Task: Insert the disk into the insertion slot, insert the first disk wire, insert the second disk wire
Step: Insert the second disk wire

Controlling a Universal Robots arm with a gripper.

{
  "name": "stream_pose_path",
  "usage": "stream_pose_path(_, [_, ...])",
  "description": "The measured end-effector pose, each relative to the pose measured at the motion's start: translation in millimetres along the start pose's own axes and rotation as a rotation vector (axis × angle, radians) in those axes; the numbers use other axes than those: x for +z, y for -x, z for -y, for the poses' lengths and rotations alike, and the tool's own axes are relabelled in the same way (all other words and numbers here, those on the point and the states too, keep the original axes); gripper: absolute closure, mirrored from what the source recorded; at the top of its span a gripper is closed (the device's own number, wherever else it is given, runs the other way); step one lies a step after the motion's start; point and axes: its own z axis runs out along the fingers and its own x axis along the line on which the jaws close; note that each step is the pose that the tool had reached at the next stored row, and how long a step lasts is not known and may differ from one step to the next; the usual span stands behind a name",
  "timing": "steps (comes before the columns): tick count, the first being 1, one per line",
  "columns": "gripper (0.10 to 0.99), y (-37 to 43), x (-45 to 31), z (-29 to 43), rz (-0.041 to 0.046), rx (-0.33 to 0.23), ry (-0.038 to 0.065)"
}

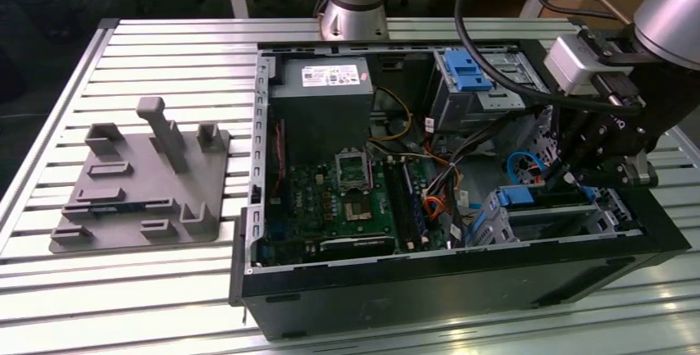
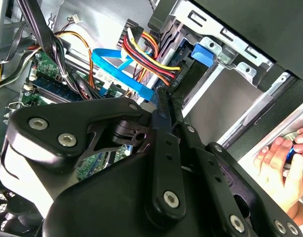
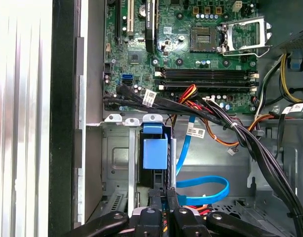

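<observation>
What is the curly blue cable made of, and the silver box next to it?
The second disk wire looks like smooth, bendy plastic: flat, bright blue, and curved into a loop. The insertion slot looks like thin sheet metal, dull silver-grey with punched holes and folded edges.

No print can be read. In the first wrist view, white tags (image 3: 150, 97) bearing tiny dark marks wrap the black cable bundle (image 3: 240, 136) a little beyond the gripper (image 3: 163, 191). Well away from the gripper in the exterior view, a white label (image 1: 336, 75) lies on the power supply (image 1: 323, 121), its lines illegible.
</observation>
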Motion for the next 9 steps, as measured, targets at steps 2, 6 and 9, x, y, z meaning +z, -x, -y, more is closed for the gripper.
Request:
stream_pose_path(2, [0.929, 0.0, 0.1, 0.3, -0.0001, 0.000, 0.001])
stream_pose_path(6, [0.929, -0.3, 0.7, 0.8, -0.0002, 0.000, 0.002])
stream_pose_path(9, [0.929, -0.3, 1.2, 1.2, -0.0001, 0.000, 0.002])
